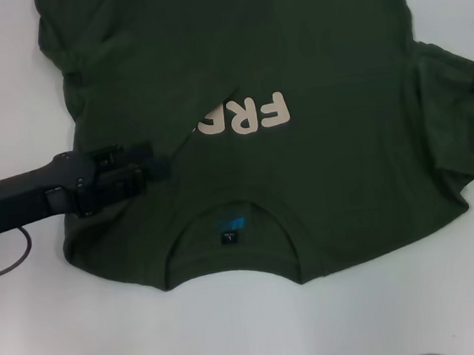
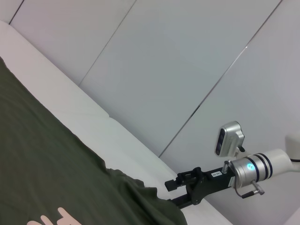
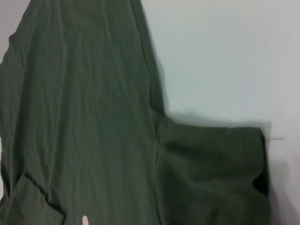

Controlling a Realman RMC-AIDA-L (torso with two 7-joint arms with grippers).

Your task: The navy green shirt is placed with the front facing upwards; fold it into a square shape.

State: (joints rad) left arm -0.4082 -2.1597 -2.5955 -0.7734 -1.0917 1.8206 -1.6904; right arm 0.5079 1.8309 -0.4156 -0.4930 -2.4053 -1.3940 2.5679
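the navy green shirt is spread front-up on the white desk, its collar and the small blue neck label lying at the edge nearest the robot and its hem running away, so the long axis is laid straight out from the robot. the side of the shirt on the robot's left is already turned in over the chest: a diagonal folded edge covers the end of the cream lettering, of which only part can be read.

the left pincer is held up over that turned-in flap, just beside the lettering and a little beyond the collar. whether its fingers are spread or closed cannot be told. the right pincer is seen in the left wrist view just at the shirt's far side, by the right sleeve, which lies flat and unfolded; its state cannot be told either.

the unfolded sleeve lies well apart from the left pincer, across the lettering, and close to the right one. the matching inward fold is therefore judged to fall to the right arm.
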